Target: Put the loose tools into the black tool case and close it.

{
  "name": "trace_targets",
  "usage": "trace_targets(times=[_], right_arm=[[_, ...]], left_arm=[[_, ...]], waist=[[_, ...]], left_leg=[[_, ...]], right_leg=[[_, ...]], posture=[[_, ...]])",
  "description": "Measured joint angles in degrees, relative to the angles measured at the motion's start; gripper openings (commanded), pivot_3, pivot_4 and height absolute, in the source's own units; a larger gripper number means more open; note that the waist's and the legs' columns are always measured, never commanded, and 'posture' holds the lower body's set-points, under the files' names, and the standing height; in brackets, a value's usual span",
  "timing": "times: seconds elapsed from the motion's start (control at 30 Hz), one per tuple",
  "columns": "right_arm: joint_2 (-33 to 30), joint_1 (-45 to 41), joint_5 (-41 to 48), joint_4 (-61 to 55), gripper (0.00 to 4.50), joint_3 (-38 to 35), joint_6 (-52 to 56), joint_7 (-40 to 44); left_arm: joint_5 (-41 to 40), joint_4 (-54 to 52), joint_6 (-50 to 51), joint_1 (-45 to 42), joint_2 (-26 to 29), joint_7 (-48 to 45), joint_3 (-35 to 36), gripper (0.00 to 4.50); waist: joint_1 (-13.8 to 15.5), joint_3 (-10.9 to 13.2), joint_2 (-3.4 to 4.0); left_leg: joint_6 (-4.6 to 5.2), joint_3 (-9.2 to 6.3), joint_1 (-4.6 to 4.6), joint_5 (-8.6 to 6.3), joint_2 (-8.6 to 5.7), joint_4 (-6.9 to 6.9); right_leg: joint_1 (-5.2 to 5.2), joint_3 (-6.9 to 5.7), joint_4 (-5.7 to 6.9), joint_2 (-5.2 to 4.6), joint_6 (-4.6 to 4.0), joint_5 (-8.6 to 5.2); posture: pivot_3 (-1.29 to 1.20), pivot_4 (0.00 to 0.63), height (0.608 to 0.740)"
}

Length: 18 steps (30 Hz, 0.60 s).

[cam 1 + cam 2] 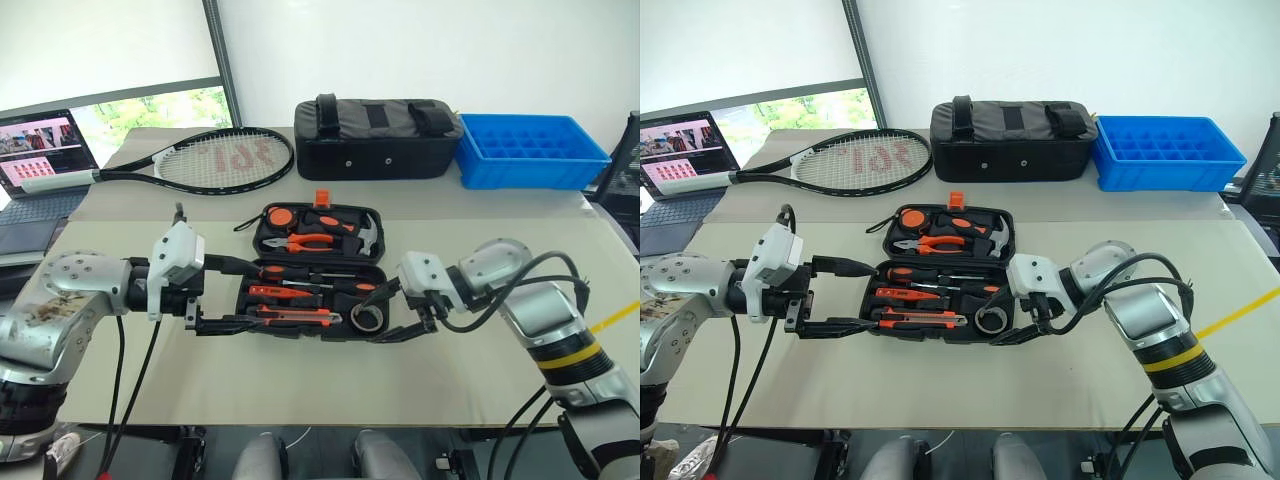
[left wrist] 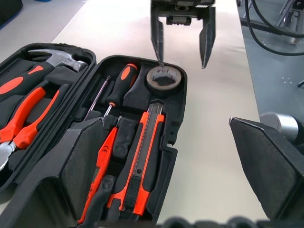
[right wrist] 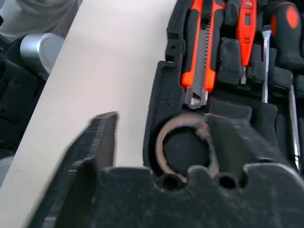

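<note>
I see right tool [image 1: 408,318] spread open over small dark tape roll [image 1: 368,319], seated in open black moulded-plastic tool case [image 1: 372,216]. Left tool [image 1: 232,296] open, empty, at case's other end.

Tool case [image 1: 372,277] matt black plastic; hammer head [image 2: 64,58] shiny metal; crate [image 1: 530,150] glossy blue plastic.

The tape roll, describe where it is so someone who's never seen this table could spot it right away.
Find the open black tool case in the middle of the table, in front of the tennis racket. In its near half, go to the end by the right gripper: the tape roll sits in a round pocket there. It is the one dark ring beside long orange-and-black tools such as the utility knife.
</note>
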Motion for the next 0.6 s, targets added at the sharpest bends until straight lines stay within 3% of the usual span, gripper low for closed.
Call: trace_targets(times=[0.2, 0.33, 0.6], right_arm=[[-1.67, -0.18, -0.20, 4.63, 4.44, -2.71, -1.73, -1.97], [0.47, -2.03, -0.26, 9.28, 4.44, -4.29, -1.27, -6.51], [6.26, -9.58, 2.20, 28.84, 4.44, -10.90, 12.83, -17.16]], left_arm=[[1.43, 3.52, -1.91, 1.36, -0.09, 0.50, 0.03, 4.50], [3.97, 10.27, -5.81, 0.48, -3.66, 4.32, 0.75, 4.50], [6.60, 26.55, -5.02, -7.14, -11.16, 11.41, 0.63, 4.50]], waist=[[-0.04, 0.00, -0.02], [-0.20, 0.00, -0.02], [0.18, -0.02, -0.07]], left_leg=[[0.00, 0.00, 0.00, 0.00, 0.01, -0.01], [0.00, 0.02, 0.04, 0.00, 0.01, 0.01], [0.01, 0.01, -0.08, 0.00, -0.01, -0.01]], right_leg=[[-0.02, 0.00, 0.00, 0.00, -0.02, 0.00], [-0.02, 0.01, 0.05, 0.00, -0.04, 0.01], [-0.09, -0.01, 0.03, -0.01, -0.11, 0.07]], posture=[[0.00, 0.150, 0.707], [0.00, 0.150, 0.707], [0.00, 0.150, 0.707]])
